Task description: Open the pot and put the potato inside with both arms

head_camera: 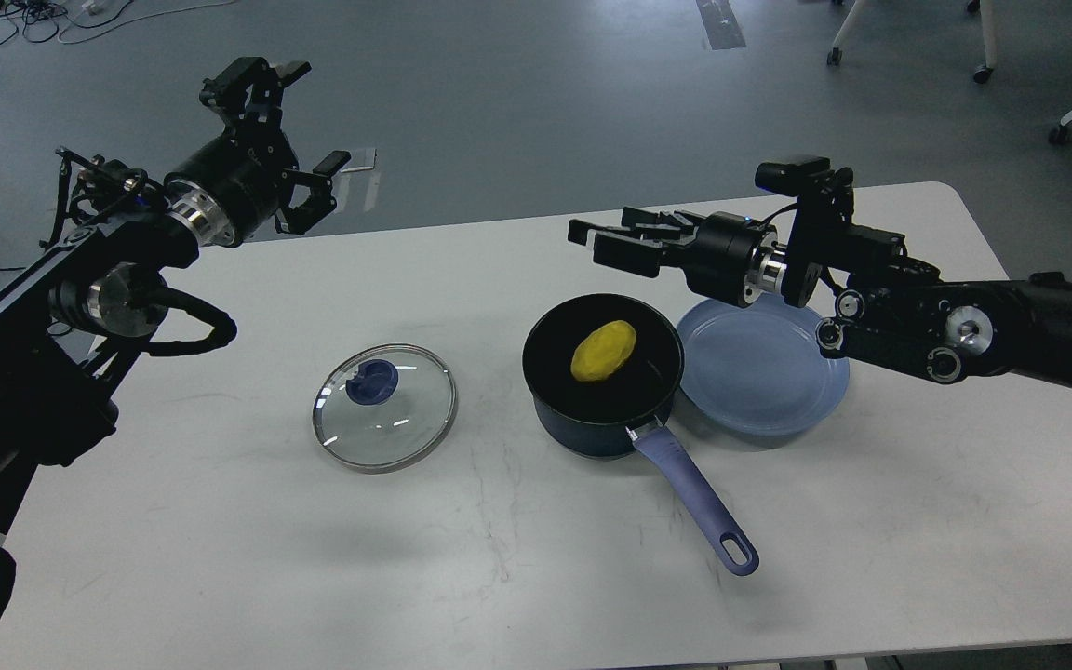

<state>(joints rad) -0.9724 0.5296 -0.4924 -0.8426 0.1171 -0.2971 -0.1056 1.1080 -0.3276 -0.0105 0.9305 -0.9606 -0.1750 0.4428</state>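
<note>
The dark blue pot [550, 409] stands open in the middle of the white table [220, 558], its purple handle [696, 502] pointing to the front right. The yellow potato [604, 350] lies inside the pot. The glass lid [385, 406] with a blue knob lies flat on the table to the pot's left. My right gripper [596, 242] is open and empty, raised above and behind the pot. My left gripper [299, 126] is open and empty, held high over the table's back left edge.
An empty light blue plate [764, 377] sits on the table touching the pot's right side, under my right arm. Cables lie on the grey floor at the back left, and chair legs stand at the back right.
</note>
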